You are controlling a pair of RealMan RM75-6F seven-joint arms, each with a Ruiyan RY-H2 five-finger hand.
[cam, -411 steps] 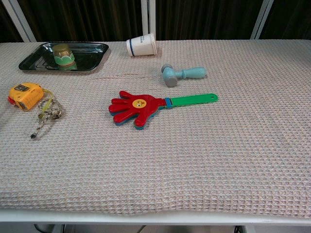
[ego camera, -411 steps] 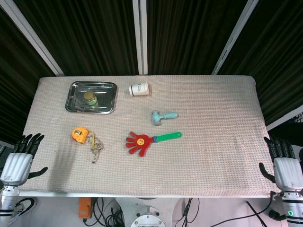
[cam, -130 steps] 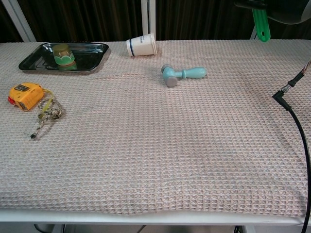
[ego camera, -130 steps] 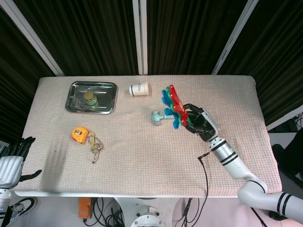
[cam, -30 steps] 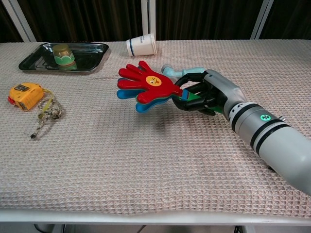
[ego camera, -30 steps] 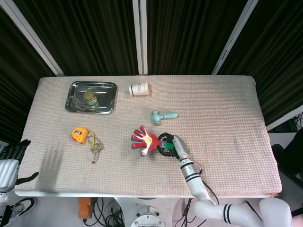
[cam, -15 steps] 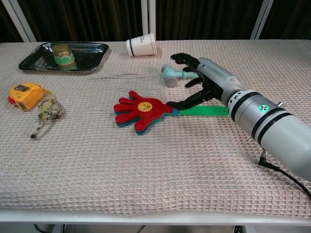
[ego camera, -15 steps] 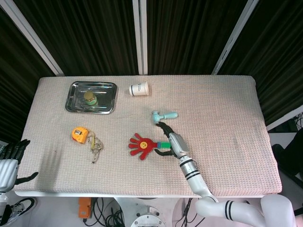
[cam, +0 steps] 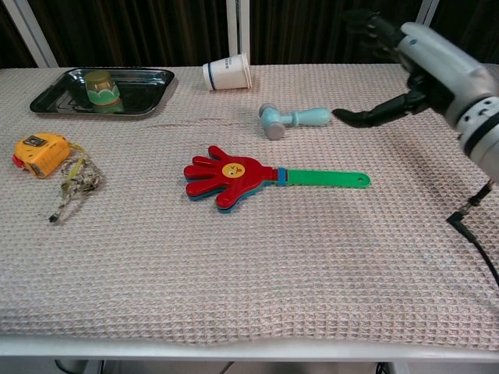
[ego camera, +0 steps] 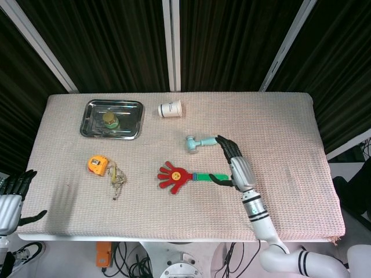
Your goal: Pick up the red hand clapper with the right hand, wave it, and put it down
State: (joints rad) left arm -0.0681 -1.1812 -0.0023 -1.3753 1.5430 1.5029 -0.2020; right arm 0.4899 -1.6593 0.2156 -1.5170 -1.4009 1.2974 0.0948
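The red hand clapper (ego camera: pixel 178 174) (cam: pixel 234 177) lies flat on the cloth near the table's middle, its green handle (cam: pixel 323 178) pointing to the right. My right hand (ego camera: pixel 236 165) (cam: pixel 413 66) hovers beside the toy hammer's handle with its fingers spread and nothing in them. It is apart from the clapper. My left hand (ego camera: pixel 13 197) sits off the table's front left corner, fingers apart and holding nothing.
A light blue toy hammer (ego camera: pixel 199 142) (cam: pixel 290 118) lies just behind the clapper. A paper cup (ego camera: pixel 170 109) on its side and a metal tray (ego camera: pixel 93 126) holding a small green cup are at the back left. An orange tape measure (ego camera: pixel 97 164) with a chain lies at left.
My right hand has let go of the clapper's handle and moved back and to the right. The clapper now rests alone on the cloth.
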